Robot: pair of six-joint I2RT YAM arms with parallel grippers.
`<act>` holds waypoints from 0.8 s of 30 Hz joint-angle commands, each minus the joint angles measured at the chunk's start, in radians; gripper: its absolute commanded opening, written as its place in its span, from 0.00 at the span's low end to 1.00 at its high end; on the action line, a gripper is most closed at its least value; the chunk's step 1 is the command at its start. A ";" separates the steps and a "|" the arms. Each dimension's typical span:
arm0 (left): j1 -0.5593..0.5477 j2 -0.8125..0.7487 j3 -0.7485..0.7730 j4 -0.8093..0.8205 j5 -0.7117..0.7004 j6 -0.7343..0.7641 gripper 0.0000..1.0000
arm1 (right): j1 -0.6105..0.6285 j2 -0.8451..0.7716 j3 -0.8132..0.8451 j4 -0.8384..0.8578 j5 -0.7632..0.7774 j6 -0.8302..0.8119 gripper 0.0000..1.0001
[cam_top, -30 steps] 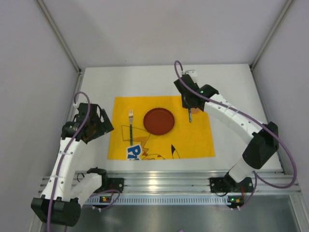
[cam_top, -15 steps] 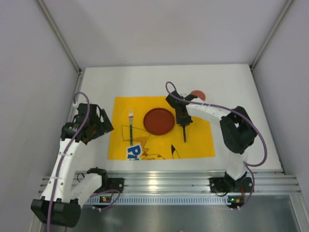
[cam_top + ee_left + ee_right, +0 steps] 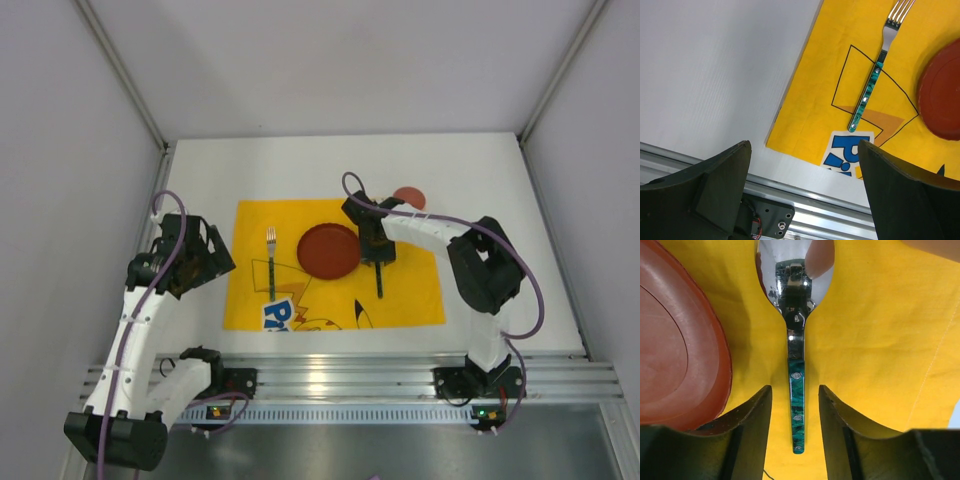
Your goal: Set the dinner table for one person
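The white dinner table (image 3: 300, 165) carries a yellow cartoon placemat (image 3: 405, 290). On the placemat a red plate (image 3: 328, 250) sits in the middle, with a green-handled fork (image 3: 271, 262) to its left. A green-handled spoon (image 3: 379, 282) lies flat to the plate's right, bowl pointing away. My right gripper (image 3: 373, 248) is low over the spoon. In the right wrist view its jaws (image 3: 794, 387) stand open on either side of the handle (image 3: 796, 412), with a gap on both sides. My left gripper (image 3: 205, 262) is open and empty, above the table left of the placemat (image 3: 815, 90).
A small red round object (image 3: 408, 197) sits on the back right corner of the placemat, partly hidden by the right arm. The ridged aluminium rail (image 3: 340, 375) runs along the near edge and also shows in the left wrist view (image 3: 830, 200). Grey walls enclose the table on three sides.
The right arm swung in from the back right and came down beside the plate. The spoon went from hanging in its jaws to lying on the placemat. The left arm has not moved.
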 commanded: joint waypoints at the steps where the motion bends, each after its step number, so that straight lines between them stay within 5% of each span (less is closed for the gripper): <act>1: 0.004 -0.018 -0.005 0.036 0.009 0.015 0.93 | -0.007 -0.036 0.010 0.015 0.003 0.010 0.43; 13: 0.004 -0.035 -0.007 0.041 -0.006 0.009 0.93 | 0.206 -0.376 0.104 -0.019 0.046 -0.171 0.47; 14: 0.004 -0.040 -0.007 0.041 -0.008 0.008 0.94 | 0.275 -0.416 0.093 0.038 0.066 -0.197 0.50; 17: 0.004 -0.051 -0.007 0.041 -0.026 -0.003 0.98 | 0.413 -0.624 -0.069 0.270 0.196 -0.294 1.00; 20: 0.004 -0.052 -0.010 0.043 -0.032 -0.009 0.98 | 0.413 -0.752 -0.319 0.513 0.157 -0.279 1.00; 24: 0.004 -0.048 -0.016 0.059 -0.005 -0.008 0.98 | 0.423 -0.844 -0.474 0.528 0.137 -0.158 1.00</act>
